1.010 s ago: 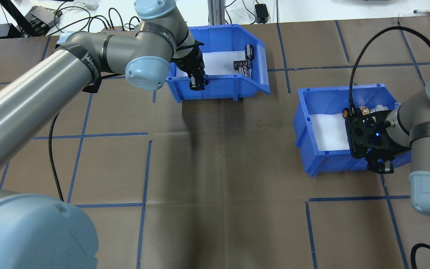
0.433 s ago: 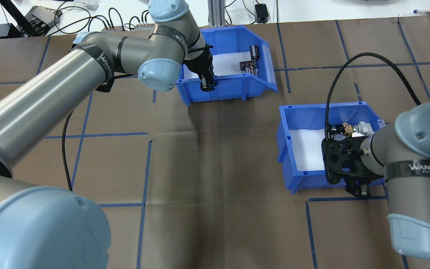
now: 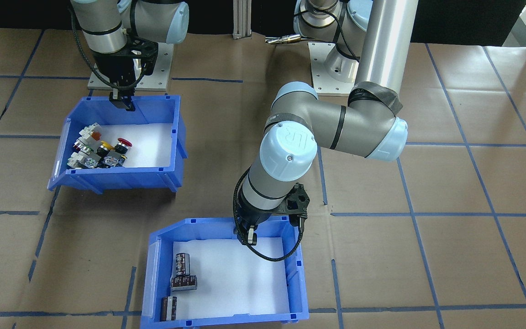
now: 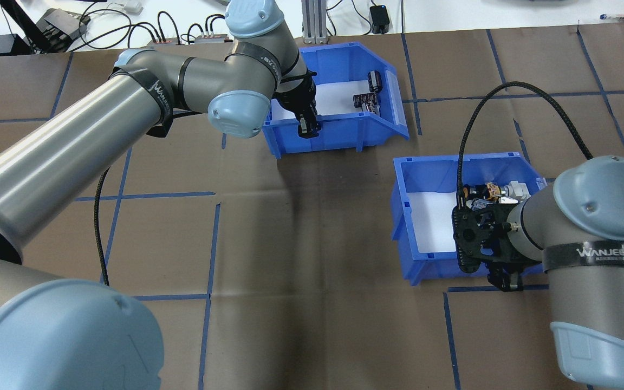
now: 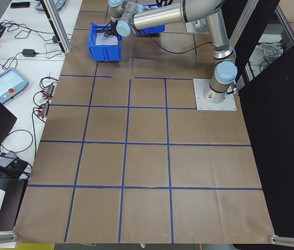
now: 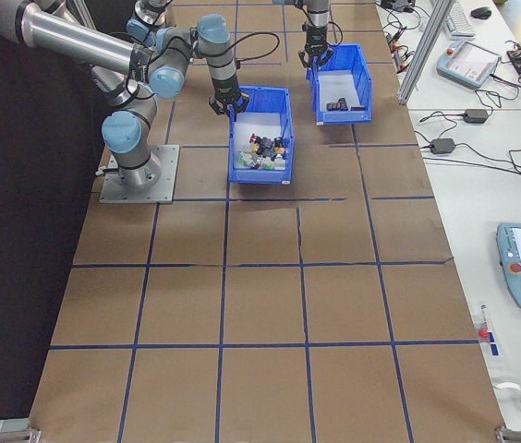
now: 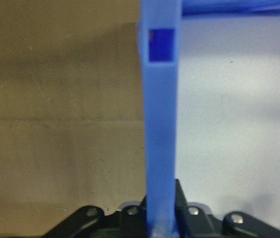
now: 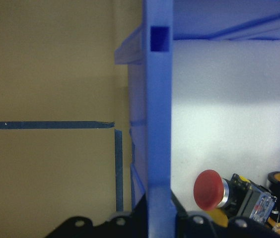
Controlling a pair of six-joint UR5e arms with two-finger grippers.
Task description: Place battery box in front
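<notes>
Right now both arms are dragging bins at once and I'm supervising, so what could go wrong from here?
The left claw pinches only the thin near wall of the battery box, so the bin could pivot or slip free. The loose dark cylinders lie unsecured on the white floor and may roll toward the slanted open end. The right claw grips the switch bin the same way, and the two bins sit close enough that they might bump.

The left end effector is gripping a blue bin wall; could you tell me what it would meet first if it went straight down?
The left end effector straddles the blue plastic battery bin's wall, so the wall's top edge first, probably.
</notes>
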